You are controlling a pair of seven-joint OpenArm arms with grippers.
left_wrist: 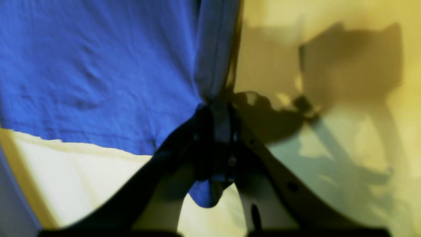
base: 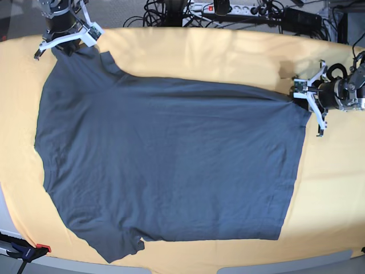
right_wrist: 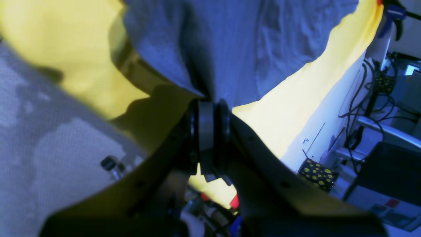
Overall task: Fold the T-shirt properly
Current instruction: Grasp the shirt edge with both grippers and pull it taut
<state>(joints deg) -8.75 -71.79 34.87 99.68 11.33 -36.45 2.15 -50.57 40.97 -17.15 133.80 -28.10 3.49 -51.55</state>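
T-shirt (base: 165,160), far edge lifted off table (base: 228,54): left gripper (left_wrist: 218,115) and right gripper (right_wrist: 209,113) each clamped on a far-edge corner; first fold in hand, next likely carrying that edge across together.

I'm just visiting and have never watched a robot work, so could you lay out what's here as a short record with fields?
garment: dark grey T-shirt, spread out with its far edge lifted, not yet folded
surface: yellow-covered table
left gripper: shut on the T-shirt's corner at the far right edge in the base view
right gripper: shut on a pinch of T-shirt fabric at the far left corner
table edge: blue and red clamp
background: cables and power strip behind the table
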